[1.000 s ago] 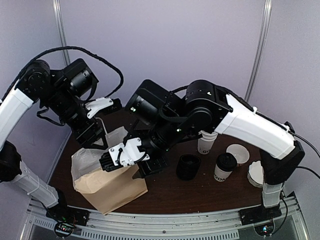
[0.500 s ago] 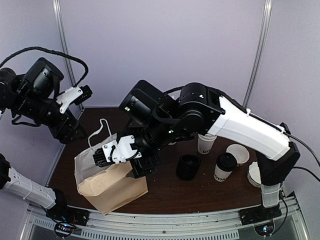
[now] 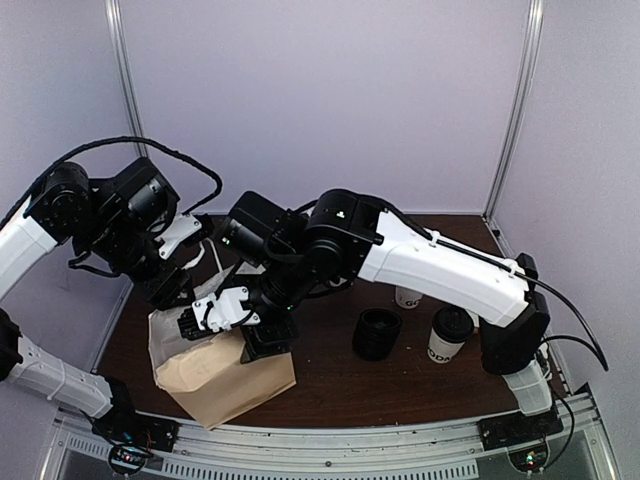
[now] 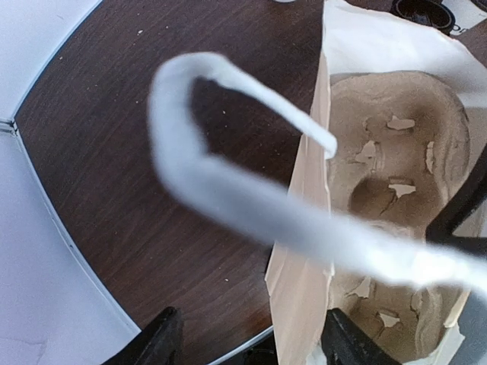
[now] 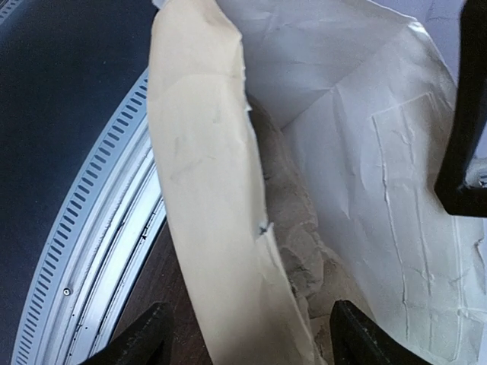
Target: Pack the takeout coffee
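The takeout coffee (image 3: 448,336), a white cup with a black dome lid, stands on the table at the right, far from both grippers. A brown paper bag (image 3: 225,375) stands open at the front left, with a pulp cup carrier (image 4: 396,190) inside. My left gripper (image 3: 180,290) is open at the bag's left rim. In the left wrist view it (image 4: 251,350) straddles the bag wall (image 4: 304,266), and the blurred white handle (image 4: 228,190) crosses in front. My right gripper (image 3: 215,318) is open over the bag's mouth. In its wrist view it (image 5: 255,338) straddles the near wall (image 5: 205,175).
A black stack of lids (image 3: 377,333) stands left of the coffee. A lidless white cup (image 3: 408,297) is partly hidden behind my right arm. The metal rail (image 3: 330,440) runs along the table's near edge, close to the bag.
My left arm has swung back in from the far left to the bag's left rim. My right arm has reached further left over the bag's mouth. The cups have not moved.
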Controlling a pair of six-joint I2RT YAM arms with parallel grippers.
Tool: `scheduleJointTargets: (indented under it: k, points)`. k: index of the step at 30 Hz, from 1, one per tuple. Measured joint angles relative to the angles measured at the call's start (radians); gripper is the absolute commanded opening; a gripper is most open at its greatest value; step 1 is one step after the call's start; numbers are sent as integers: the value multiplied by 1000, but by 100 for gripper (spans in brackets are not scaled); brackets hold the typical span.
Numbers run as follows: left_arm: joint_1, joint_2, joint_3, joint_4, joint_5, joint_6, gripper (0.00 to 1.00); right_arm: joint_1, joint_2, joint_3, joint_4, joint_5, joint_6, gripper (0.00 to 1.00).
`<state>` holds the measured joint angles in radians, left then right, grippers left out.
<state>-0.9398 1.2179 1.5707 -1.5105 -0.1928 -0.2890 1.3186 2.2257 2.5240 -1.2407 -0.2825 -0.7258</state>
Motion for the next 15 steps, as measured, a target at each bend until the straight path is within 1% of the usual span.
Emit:
scheduleJointTargets:
  k: [2,3,4,5,6,7,8,9,10,13,15]
  points:
    - [12,4,-16,19,14,10,49,0,6,2,-17,-27,-2,59]
    - [14,5,-18,27,19,16,46,0,6,3,-25,-41,0,52]
    - [14,7,-18,37,27,22,43,0,6,3,-31,-56,3,42]
    - [15,8,-18,51,38,34,40,0,4,4,-34,-67,5,36]
    - [15,9,-18,58,44,38,33,1,1,4,-35,-78,2,27]
    - [16,11,-18,68,53,48,25,5,-4,3,-37,-87,5,18]
    - [17,14,-18,75,60,53,14,8,-10,3,-39,-90,0,11]
    - [18,21,-18,82,68,64,6,10,-21,-2,-40,-95,5,6]
    - [18,29,-18,88,74,69,4,14,-37,-11,-39,-97,2,1]
    - [25,62,-16,107,75,98,0,37,-93,-49,-49,-93,-6,0]
    - [28,85,-16,113,73,111,0,62,-124,-71,-51,-84,-15,0]
